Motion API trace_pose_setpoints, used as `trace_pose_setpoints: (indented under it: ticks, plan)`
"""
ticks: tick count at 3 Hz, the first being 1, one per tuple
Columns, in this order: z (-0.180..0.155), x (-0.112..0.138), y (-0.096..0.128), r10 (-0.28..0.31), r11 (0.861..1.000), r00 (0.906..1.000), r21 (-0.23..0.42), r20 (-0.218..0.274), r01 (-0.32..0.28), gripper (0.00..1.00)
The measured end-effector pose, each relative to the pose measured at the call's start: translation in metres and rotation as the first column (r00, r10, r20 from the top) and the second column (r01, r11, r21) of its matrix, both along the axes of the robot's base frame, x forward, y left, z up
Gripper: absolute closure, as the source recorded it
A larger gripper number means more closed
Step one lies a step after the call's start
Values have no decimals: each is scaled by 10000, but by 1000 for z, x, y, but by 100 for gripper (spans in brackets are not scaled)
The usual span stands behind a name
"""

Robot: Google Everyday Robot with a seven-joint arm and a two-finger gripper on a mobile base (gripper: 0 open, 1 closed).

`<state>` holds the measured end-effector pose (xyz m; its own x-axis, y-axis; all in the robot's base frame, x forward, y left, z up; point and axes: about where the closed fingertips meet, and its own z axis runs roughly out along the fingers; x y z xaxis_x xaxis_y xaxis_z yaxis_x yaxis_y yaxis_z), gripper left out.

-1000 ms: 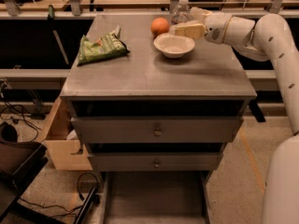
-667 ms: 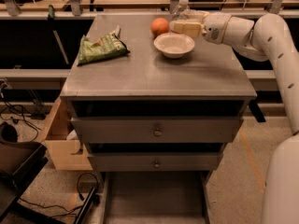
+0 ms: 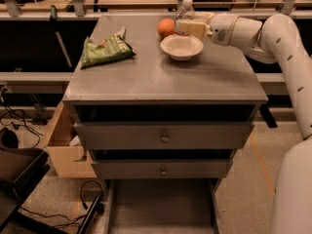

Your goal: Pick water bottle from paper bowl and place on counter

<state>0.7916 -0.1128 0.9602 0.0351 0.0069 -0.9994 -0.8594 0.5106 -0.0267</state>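
Note:
The water bottle (image 3: 184, 14), clear with a white cap, stands upright in the white paper bowl (image 3: 181, 47). My gripper (image 3: 191, 28) reaches in from the right and its tan fingers (image 3: 195, 29) are shut around the bottle's middle. The bowl sits at the back right of the grey counter (image 3: 161, 77) and holds the bottle's clear lower part.
An orange fruit (image 3: 165, 27) lies just left of the bottle, behind the bowl. A green snack bag (image 3: 105, 50) lies at the counter's left. My white arm (image 3: 273, 38) runs along the right side. Two knobbed drawers (image 3: 165, 136) are below, and a rail lies behind.
The gripper and the bottle have shifted slightly to the left. The bowl, fruit and bag have not moved.

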Motion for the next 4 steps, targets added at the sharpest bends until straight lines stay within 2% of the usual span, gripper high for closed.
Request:
trace_pose_setpoints:
  ticks: [1, 2, 3, 4]
  plan:
    - [8, 0, 4, -68, 9997, 9999, -213, 89, 70, 100]
    - [44, -13, 9, -66, 9977, 9981, -674, 617, 108, 100]
    - [77, -36, 17, 240, 9976, 9943, -674, 1041, -170, 100]
    - [93, -69, 26, 730, 9963, 9910, -537, 1125, -673, 100]
